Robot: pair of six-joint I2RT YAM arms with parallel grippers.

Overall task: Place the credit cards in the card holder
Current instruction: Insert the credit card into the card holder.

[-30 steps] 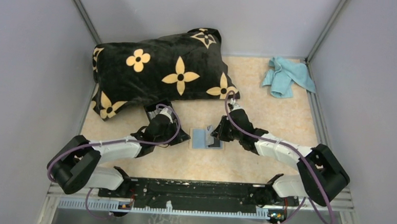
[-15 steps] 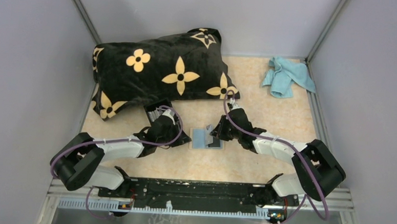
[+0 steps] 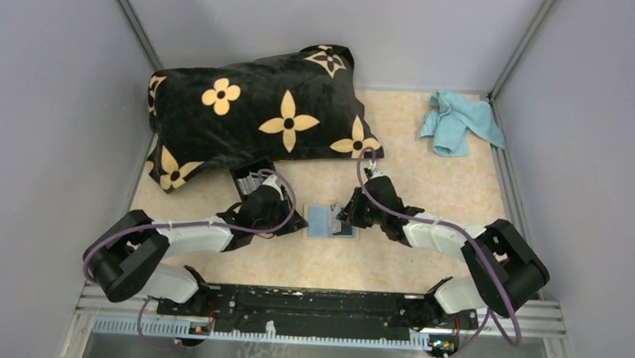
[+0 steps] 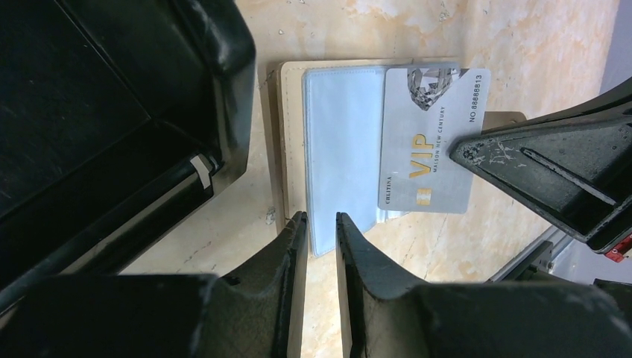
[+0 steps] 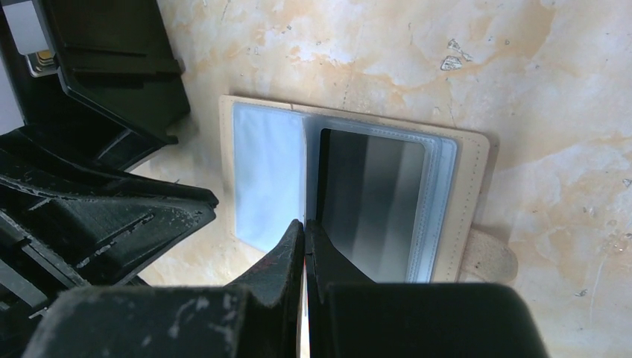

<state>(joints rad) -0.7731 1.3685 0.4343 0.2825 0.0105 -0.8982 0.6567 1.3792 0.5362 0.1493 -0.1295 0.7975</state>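
A silver-grey credit card (image 4: pixel 425 142) with gold VIP lettering hangs over an open beige booklet of clear sleeves (image 3: pixel 322 222) (image 4: pixel 343 142) (image 5: pixel 264 179). My right gripper (image 3: pixel 347 217) (image 5: pixel 305 224) is shut on that card, which shows edge-on between its jaws. A dark grey rectangle (image 5: pixel 373 201) lies in the booklet's right-hand sleeve. The black box of cards lies open just left of the booklet, under my left arm. My left gripper (image 3: pixel 300 221) (image 4: pixel 319 218) is narrowly open at the booklet's near corner, with nothing between its fingers.
A big black pillow with yellow flowers (image 3: pixel 256 110) fills the back left, close behind the box of cards. A light blue cloth (image 3: pixel 461 121) lies crumpled at the back right. Grey walls close in the table on three sides.
My left gripper has slid a little to the right, towards the booklet. The right arm's elbow has swung slightly left while the card stays over the booklet.
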